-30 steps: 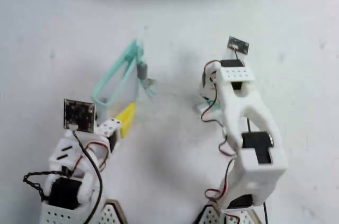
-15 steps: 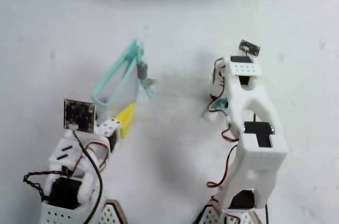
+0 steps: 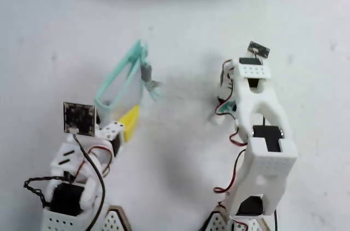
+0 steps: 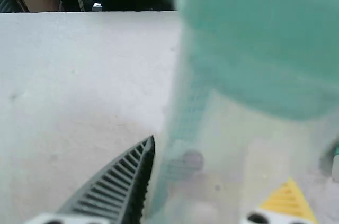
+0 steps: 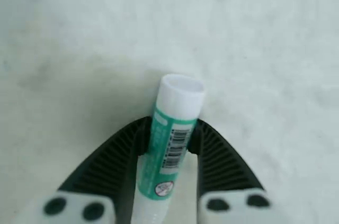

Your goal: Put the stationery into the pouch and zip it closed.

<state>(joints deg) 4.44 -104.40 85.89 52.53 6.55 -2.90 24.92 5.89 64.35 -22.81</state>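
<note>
Gripping tube (image 5: 177, 94), right gripper (image 5: 170, 126); pouch (image 4: 254, 49), left gripper (image 4: 220, 160).

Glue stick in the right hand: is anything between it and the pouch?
Nothing visible. The glue stick sits in the right hand, and bare table lies between it and the pouch. A small grey piece lies at the pouch's edge facing that hand.

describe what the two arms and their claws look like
The left arm and right arm are white plastic shells with dotted panels, black motors and loose red and black wires. Each wrist carries a small dark circuit board. The right claw has two dark ribbed fingers; the left claw has one dark ribbed, one yellow.
</note>
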